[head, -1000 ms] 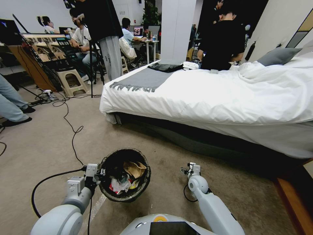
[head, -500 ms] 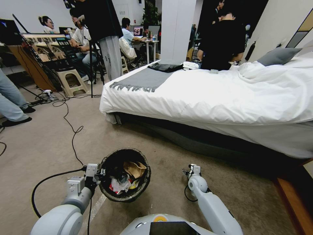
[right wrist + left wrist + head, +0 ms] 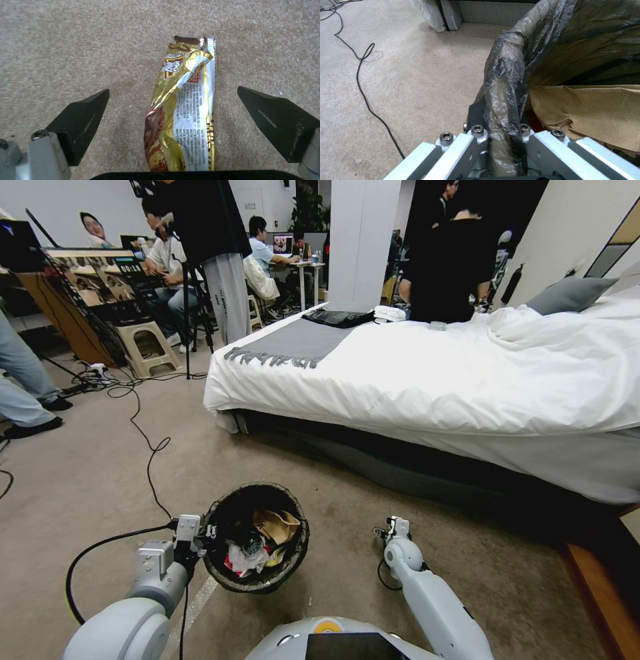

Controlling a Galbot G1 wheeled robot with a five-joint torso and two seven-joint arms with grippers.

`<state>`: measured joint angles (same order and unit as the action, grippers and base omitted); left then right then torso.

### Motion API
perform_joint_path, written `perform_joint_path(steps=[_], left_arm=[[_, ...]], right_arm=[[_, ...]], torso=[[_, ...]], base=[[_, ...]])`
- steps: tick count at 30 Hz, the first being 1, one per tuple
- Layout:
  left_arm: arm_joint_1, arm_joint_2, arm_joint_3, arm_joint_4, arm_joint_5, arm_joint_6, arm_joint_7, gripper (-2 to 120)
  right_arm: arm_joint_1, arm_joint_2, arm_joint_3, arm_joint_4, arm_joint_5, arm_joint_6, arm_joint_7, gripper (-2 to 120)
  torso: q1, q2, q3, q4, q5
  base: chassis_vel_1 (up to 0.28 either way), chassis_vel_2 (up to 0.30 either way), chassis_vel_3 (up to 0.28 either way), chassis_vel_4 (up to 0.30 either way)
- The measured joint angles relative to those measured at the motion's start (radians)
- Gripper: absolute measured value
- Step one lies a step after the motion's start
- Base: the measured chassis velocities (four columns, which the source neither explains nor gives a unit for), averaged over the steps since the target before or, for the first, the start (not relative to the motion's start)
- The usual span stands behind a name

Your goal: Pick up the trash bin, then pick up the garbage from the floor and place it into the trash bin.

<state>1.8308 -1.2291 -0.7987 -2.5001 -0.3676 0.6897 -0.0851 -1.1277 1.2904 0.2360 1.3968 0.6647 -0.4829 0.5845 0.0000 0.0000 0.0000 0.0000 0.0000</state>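
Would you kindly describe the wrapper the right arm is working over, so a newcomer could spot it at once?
Start at the white bed; on the carpet before it, right of the trash bin, the right claw hangs open. The wrapper lies flat on the carpet between its fingers: a long, crinkled gold snack packet with white printed text, the one litter piece outside the bin.

You are looking at one trash bin (image 3: 256, 577), lined with one dark bag (image 3: 506, 82). Inside it you are seeing one tan paper scrap (image 3: 277, 525), one white wad (image 3: 248, 560), and bits of red and yellow wrapper too tangled to count. One gold wrapper (image 3: 185, 105) is lying on the carpet (image 3: 66, 50). Two claws are showing: the left claw (image 3: 501, 135) and the right claw (image 3: 173, 100). One bed (image 3: 427, 373) is standing ahead, carrying one grey pillow (image 3: 567, 295) and one grey throw (image 3: 293, 343). Stools are sitting beyond it.
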Motion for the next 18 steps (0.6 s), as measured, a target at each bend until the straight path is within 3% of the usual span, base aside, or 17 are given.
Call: perform_joint_path(steps=[18], left_arm=[[0.001,0.0,0.0,0.0,0.0,0.0,0.0,1]], right_arm=[[0.015,0.001,-0.004,-0.071,-0.017,0.037,-0.031,100]], torso=[[0.0,0.0,0.0,0.0,0.0]], base=[[0.0,0.0,0.0,0.0]])
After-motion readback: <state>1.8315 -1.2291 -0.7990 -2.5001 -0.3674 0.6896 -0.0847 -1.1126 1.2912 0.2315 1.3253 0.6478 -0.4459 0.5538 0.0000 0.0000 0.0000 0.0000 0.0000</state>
